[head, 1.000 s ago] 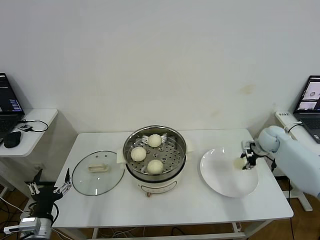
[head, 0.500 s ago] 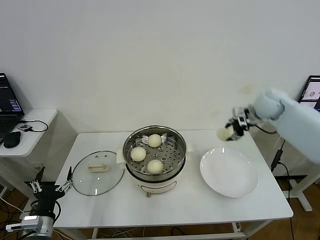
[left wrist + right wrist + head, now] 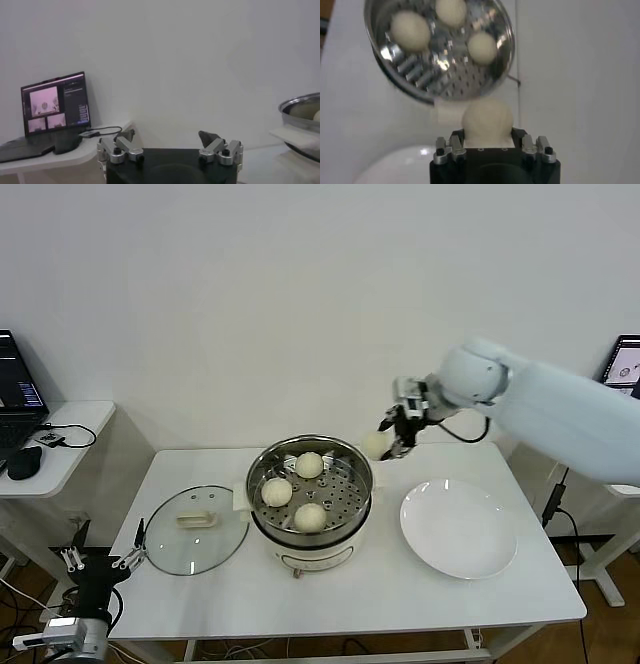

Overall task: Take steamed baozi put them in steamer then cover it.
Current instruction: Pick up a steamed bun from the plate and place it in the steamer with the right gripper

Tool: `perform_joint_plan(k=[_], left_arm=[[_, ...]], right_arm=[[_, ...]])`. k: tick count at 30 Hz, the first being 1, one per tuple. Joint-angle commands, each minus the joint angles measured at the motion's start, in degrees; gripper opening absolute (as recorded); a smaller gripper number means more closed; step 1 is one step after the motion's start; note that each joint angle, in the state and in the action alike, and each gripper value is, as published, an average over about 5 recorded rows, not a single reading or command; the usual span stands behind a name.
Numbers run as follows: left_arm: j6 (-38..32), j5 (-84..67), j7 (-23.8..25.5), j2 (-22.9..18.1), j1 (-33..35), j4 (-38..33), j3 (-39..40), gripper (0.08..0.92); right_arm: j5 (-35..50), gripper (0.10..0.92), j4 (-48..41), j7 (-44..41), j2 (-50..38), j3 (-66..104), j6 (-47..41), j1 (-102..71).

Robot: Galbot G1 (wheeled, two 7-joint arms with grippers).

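Three steamed baozi [image 3: 295, 491] sit on the perforated tray of the steamer [image 3: 310, 460], and a fourth baozi [image 3: 377, 446] is pinched in the right hand [image 3: 392, 441], up in the air just beside the pot's right rim. A second ago that hand was down over the white plate [image 3: 458, 528]; now it has swung left. The cover [image 3: 196, 528] lies flat on the desk [image 3: 360, 594], left of the steamer. The left hand [image 3: 98, 560] hangs spread off the desk's left corner.

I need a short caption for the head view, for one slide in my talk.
Right gripper carries the fourth baozi above the steamer rim; three buns inside.
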Motion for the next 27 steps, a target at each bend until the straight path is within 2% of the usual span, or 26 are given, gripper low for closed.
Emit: perform_joint_plan(k=[1,9,24,27], left_arm=[[-0.3,0.1,0.0,0.2,0.3,0.2,-0.4,0.823],[-0.6,0.2,0.0,-0.3,0.5,0.1,-0.5,0.823],[-0.6,0.2,0.0,-0.2,0.3,0.3,-0.5,0.823],[-0.6,0.2,0.0,-0.1,0.4,0.2,-0.6,0.823]], right_arm=[[7.2,0.594,-2.3,8.9,11.6,-4.7,-8.1,-3.4],[5.5,0.594,-7.2,11.5,15.7,-3.0,-10.6,-7.4],[1.1,0.594,-8.6,12.0,15.1,-0.7,-11.1,-10.8],[1.3,0.617,-7.8,12.2,14.3,-0.1,-11.1,-10.5]])
